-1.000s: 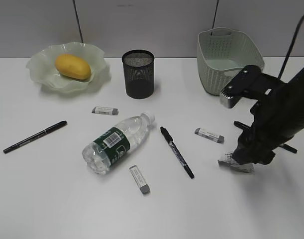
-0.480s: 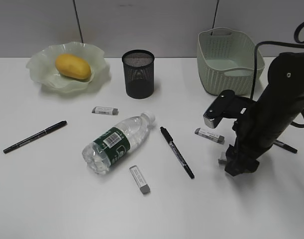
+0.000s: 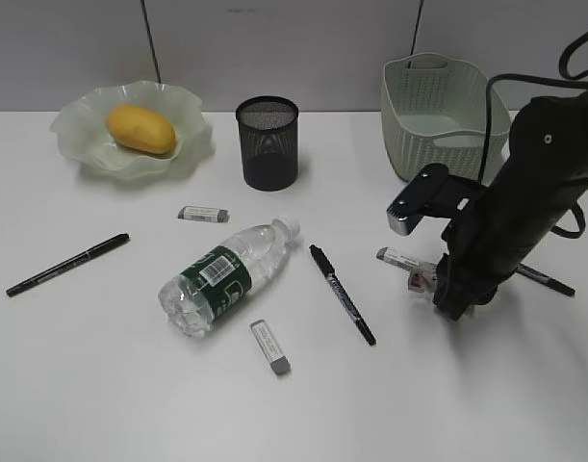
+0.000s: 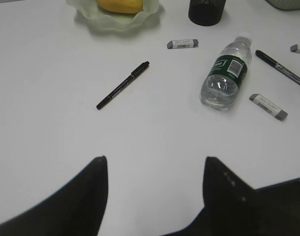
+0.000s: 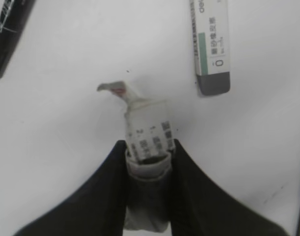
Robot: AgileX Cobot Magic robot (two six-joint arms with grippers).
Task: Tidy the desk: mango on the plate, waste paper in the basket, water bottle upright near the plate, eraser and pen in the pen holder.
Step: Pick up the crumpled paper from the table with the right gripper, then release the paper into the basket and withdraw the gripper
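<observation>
- Waste paper point(image 5: 145, 140) now pinched between the right gripper point(image 5: 149, 162) fingers, jaws drawn in from wide apart a moment ago to snug against its sides; scrap at desk point(image 3: 101, 385) level, in front of the basket point(image 3: 443, 115), touching or barely off the surface, cannot tell which.
- Just beside the scrap, toward the pen holder point(image 3: 268, 141): one eraser point(image 3: 401, 258), apart from the paper and untouched.
- Grasp step judged done; lift and carry back to the basket next, with a risk of the crumpled paper slipping from a shallow pinch.
- Left gripper point(image 4: 154, 169) hanging wide open over bare desk, holding nothing.
- Farther left of the basket: water bottle point(image 3: 221, 276) on its side, pens and erasers loose.
- Far left: mango point(image 3: 140, 128) already on the plate point(image 3: 82, 154).
</observation>
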